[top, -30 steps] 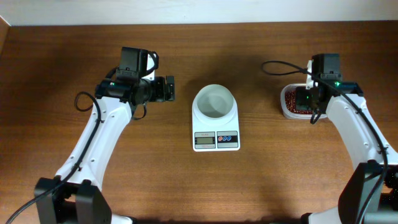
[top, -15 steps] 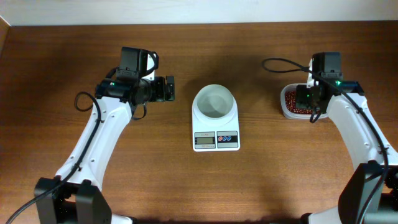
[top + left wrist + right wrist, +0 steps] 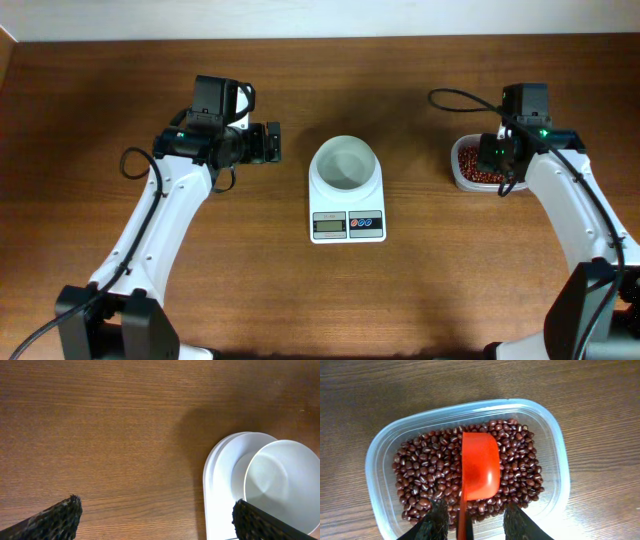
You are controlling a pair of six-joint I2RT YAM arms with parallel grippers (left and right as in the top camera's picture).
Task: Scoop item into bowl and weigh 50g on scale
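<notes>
Scoop handle (image 3: 461, 521) cut off below; scale display (image 3: 329, 226) perhaps blank, unreadably small.

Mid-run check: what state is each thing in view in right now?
bowl: upright on the scale, empty.
scale: carrying the bowl; display unreadable.
beans: lying in the clear tub.
red scoop: resting on the beans, empty.
left tool: open, over bare table beside the scale.
right tool: open, fingers either side of the scoop handle, not gripping.
</notes>
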